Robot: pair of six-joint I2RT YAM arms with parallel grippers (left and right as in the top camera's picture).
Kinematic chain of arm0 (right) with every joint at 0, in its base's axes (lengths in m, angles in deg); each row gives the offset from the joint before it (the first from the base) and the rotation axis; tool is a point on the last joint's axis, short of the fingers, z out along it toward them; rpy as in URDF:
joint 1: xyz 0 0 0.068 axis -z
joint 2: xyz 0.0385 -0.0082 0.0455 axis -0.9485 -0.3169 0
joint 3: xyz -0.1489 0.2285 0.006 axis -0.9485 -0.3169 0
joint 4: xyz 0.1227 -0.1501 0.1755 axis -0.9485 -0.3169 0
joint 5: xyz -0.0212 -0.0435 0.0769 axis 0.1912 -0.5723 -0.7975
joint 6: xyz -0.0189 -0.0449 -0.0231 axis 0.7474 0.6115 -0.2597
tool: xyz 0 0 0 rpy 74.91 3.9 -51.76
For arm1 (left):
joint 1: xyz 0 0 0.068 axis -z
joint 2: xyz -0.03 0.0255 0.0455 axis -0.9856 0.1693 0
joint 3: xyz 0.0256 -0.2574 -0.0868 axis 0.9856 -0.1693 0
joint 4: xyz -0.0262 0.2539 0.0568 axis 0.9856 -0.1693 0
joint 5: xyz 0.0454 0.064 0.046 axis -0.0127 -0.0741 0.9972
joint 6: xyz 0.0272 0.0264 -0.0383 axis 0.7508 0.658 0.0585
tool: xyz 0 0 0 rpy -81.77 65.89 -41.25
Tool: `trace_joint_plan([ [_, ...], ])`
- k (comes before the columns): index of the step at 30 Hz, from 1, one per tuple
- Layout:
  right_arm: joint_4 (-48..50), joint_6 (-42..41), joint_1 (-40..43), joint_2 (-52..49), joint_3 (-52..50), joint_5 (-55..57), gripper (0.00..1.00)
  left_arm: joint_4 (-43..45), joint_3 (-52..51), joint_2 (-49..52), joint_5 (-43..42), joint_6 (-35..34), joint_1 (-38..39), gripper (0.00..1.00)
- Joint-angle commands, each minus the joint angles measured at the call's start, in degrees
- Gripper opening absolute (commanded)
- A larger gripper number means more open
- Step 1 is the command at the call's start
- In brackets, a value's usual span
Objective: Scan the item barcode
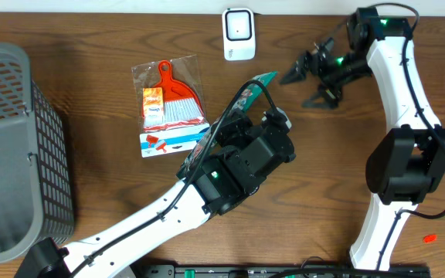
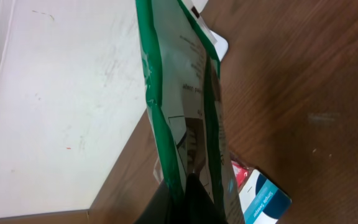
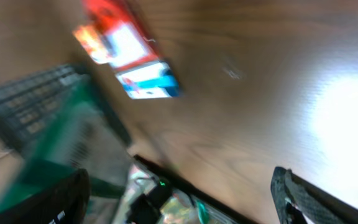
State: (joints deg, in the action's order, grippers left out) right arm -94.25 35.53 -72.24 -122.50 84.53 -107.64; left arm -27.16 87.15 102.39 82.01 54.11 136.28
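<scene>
Fingers (image 2: 194,202) of the left gripper (image 1: 263,108) are clamped on the lower end of the green-edged packet (image 1: 255,86), pinching it flat so that it stands out ahead of the wrist with its printed face exposed rather than folded under. Held by one end like this, the packet is off the table (image 1: 323,177) and its free tip points up and right toward the open right gripper, which looks like the reason for the pose: a raised, edge-gripped packet can be taken at its free tip by the right gripper. Whether the barcode itself is showing cannot be read from the left wrist view, where the print is seen at a steep angle. Just beneath and beside the held packet lies the dustpan-and-brush pack (image 1: 170,104), flat on the wood and apart from the grip, probably another item waiting its turn. Farther left sits the grey basket (image 1: 14,147), well apart from the action. Across the table the right gripper (image 1: 295,91) hangs with its jaws spread and nothing between them, close to the scanner's right side; its own camera view is too blurred to add detail. The scan seems not yet done, since the packet's tip is short of the scanner's face.
</scene>
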Motion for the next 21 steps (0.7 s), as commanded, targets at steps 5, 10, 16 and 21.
trace_joint_plan([
  [5, -4.9, 3.4, 0.0, 0.5, 0.8, 5.2, 0.91, 0.1, 1.0, -0.2, 1.1, 0.7, 0.1, 0.07],
  [10, -5.7, -4.2, 0.0, 0.5, 0.8, -10.5, 0.99, 0.1, 1.0, -0.2, 1.1, -0.2, 0.1, 0.07],
  [16, -2.6, -19.6, 0.0, 0.5, 0.8, -17.1, 0.92, 0.1, 1.0, -0.2, 1.1, -1.9, 0.1, 0.07],
  [21, 5.4, -28.2, -0.8, 0.5, 0.8, -22.9, 0.98, 0.1, 1.0, -0.2, 1.1, -1.9, 0.1, 0.07],
])
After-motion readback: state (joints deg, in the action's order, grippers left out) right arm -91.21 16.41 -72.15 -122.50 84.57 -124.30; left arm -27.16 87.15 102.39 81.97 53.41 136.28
